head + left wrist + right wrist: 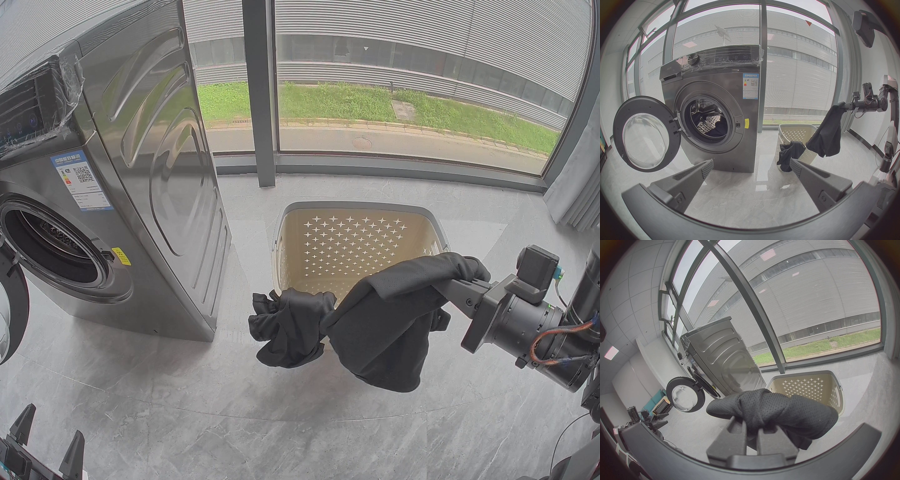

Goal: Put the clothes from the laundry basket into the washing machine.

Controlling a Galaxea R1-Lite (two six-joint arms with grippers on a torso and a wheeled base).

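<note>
My right gripper (459,289) is shut on a black garment (387,325), which hangs lifted above the front of the beige laundry basket (300,250). One end of the cloth (289,326) trails over the basket's front rim toward the floor. The same garment (775,410) drapes over the right fingers (732,435). The grey washing machine (144,162) stands to the left, its door (645,134) swung open, with dark cloth inside the drum (709,123). My left gripper (750,170) hovers low in front of the machine, open and holding nothing, its fingertips (25,422) at the lower left.
A large window wall (406,81) runs behind the basket, with a dark pillar (259,94) between machine and basket. A curtain (578,181) hangs at the far right. Open grey tile floor (187,400) lies between the machine and the basket.
</note>
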